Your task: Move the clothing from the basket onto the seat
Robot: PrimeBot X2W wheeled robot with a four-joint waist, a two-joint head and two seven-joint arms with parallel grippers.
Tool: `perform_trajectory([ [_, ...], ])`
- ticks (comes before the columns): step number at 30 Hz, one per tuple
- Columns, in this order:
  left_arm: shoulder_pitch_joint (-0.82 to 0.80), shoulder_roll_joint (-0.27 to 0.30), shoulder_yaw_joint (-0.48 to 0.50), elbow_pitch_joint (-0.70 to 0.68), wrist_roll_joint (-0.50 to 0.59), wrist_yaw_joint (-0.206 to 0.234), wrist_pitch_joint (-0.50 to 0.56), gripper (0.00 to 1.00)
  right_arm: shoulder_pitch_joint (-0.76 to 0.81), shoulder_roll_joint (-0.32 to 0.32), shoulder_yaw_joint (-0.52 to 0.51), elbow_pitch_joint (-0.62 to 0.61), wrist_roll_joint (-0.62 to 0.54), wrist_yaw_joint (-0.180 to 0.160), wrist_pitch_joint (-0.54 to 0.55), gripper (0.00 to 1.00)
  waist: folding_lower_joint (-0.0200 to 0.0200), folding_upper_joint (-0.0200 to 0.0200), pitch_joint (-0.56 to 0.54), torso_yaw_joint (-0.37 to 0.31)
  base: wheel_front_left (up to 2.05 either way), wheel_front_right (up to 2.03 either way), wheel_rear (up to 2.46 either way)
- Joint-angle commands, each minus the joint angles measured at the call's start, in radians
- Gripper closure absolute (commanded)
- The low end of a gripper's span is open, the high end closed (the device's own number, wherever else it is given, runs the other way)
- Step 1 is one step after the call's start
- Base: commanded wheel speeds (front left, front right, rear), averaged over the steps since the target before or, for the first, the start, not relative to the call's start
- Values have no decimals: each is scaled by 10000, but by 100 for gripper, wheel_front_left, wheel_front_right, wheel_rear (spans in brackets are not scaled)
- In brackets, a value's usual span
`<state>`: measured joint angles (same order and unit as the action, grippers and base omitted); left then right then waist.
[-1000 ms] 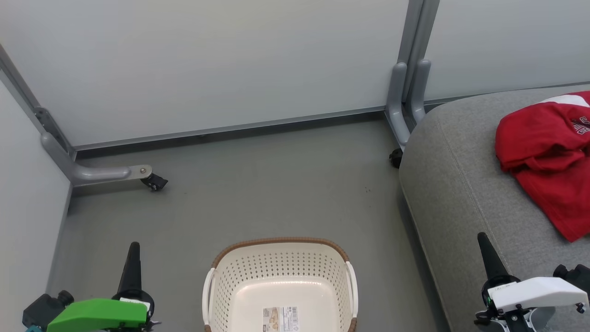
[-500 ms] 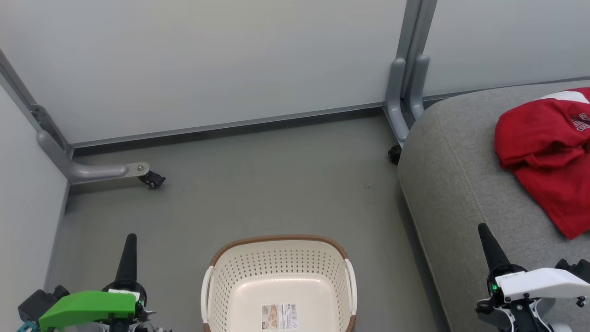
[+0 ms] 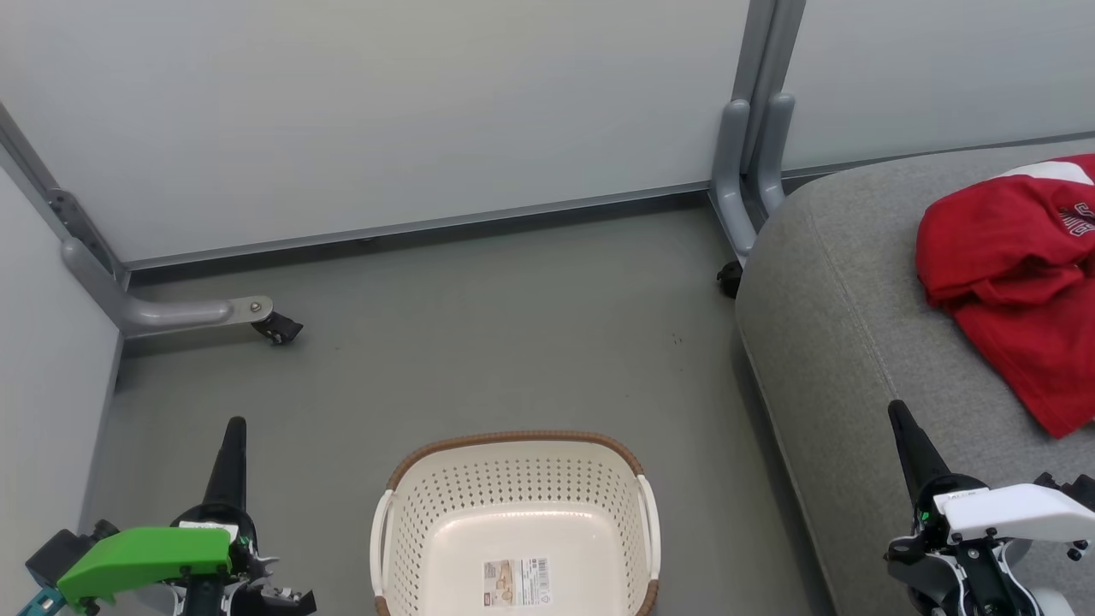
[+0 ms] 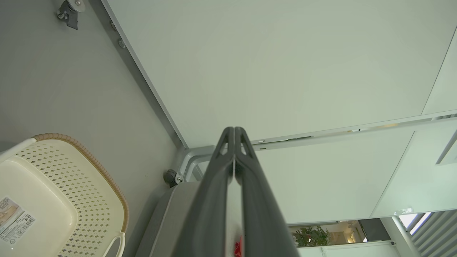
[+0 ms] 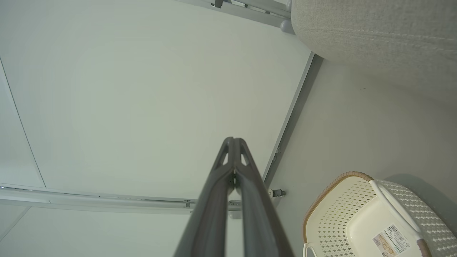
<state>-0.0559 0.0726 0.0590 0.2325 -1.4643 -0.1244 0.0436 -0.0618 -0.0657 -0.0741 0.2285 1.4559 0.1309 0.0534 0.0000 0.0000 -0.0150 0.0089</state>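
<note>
Status: looks like the end of the job, not the middle.

- Left pincer: fingers pressed together, nothing between them. It hangs over the floor. The basket sits just to its right.
- Right pincer: fingers together too, also empty. It sits above the near edge of the seat, with the basket well off to its left.
- Basket: from what you can see, only the paper label is on its bottom. The head view cuts off its near end, but both wrist views show a bare interior.
- Clothing: a red heap with a white panel, lying on the seat. It's ahead and right of the right pincer, well apart from it. The frame edge cuts the heap, so you can't tell if it's one piece or two.

My read: transfer done, arms parked either side of the basket. Your next move needs no grasp. Confirm the hidden near end of the basket is empty and the whole heap rests on the seat. If something turns up, open the nearer pincer before going down into the basket.
</note>
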Motion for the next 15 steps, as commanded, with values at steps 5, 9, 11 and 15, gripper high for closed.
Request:
perform_trajectory([
  [5,-318,15,104,24,-548,-71,166,100,-240,-24,-85,44,533,-2,144,100,0,0,42,-21,0,0,0],
  [9,-384,7,152,50,-840,-72,246,100,-325,-17,-122,73,821,-2,230,100,0,0,73,-36,0,0,0],
  [11,-430,3,174,60,-956,-69,283,100,-348,-14,-137,90,957,-2,265,100,0,0,88,-43,0,0,0],
  [15,-478,-4,218,87,-1243,-74,357,100,-399,-7,-171,115,1240,-3,355,100,0,0,118,-58,0,0,0],
])
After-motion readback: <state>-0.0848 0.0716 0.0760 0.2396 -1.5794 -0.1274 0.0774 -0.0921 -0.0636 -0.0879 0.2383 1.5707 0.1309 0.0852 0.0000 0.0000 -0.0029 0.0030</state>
